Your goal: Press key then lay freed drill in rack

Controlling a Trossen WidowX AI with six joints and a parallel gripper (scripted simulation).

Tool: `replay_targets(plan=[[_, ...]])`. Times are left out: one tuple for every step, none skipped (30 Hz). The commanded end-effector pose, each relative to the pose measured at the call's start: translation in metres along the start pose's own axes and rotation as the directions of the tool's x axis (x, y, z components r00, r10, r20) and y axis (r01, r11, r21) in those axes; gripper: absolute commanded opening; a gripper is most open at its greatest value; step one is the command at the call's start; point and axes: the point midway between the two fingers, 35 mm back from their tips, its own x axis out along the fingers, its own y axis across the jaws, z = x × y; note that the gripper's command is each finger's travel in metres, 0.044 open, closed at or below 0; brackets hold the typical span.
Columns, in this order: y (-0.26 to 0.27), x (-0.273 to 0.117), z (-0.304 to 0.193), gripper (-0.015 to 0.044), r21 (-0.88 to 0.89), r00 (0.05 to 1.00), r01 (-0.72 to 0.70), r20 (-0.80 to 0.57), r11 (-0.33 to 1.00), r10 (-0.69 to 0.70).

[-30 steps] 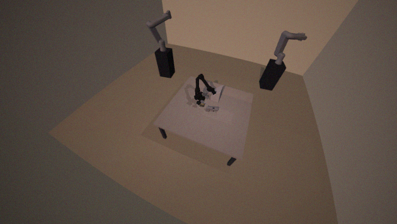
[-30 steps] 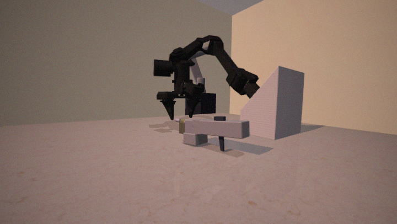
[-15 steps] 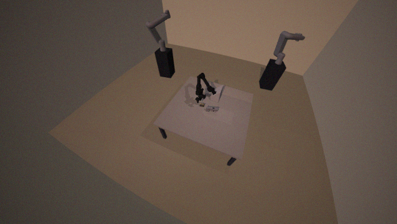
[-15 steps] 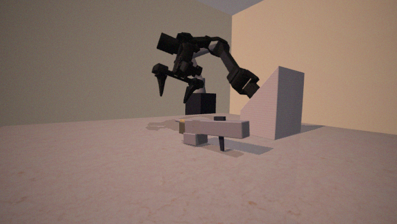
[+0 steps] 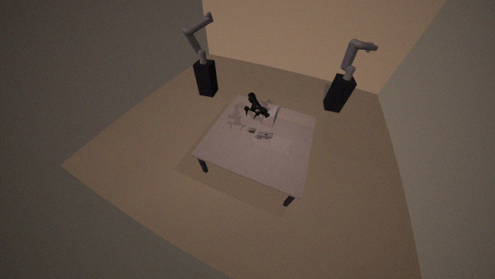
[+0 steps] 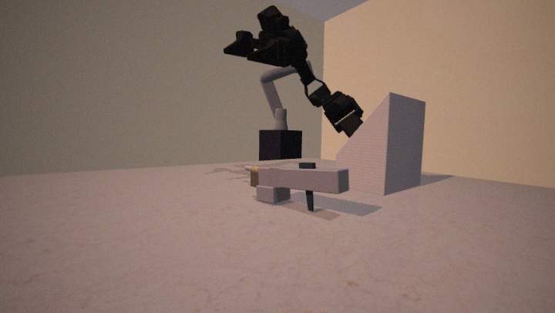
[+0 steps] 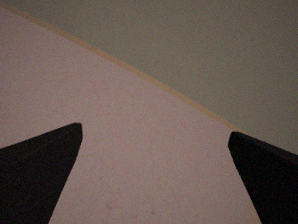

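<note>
The drill (image 5: 251,130) (image 6: 254,168), yellow with a grey tip, lies in the small brown rack (image 6: 253,180), beyond the end of the grey sleeve block (image 5: 261,135) (image 6: 326,180). The block lies level, with a grey foot under its near-rack end. The black key (image 5: 266,134) (image 6: 307,165) stands through it, its head low on the top face and its tapered blade reaching down below. My gripper (image 5: 250,116) (image 6: 237,55) (image 7: 158,135) is wide open and empty, raised high above the table behind the rack. The wrist view shows neither drill, key nor rack.
My arm is mounted on the white wedge-shaped stand (image 5: 269,120) (image 6: 404,147) behind the sleeve block. The table (image 5: 242,155) (image 6: 155,248) carries all of this. Two grey arms on black pedestals (image 5: 205,78) (image 5: 339,93) stand beyond the table.
</note>
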Motion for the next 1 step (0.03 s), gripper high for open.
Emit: replay_targets(plan=[[-0.0179, -0.0637, 0.0432, 0.0440, 0.521, 0.930, -0.088, 0.349, 0.849, -0.118]])
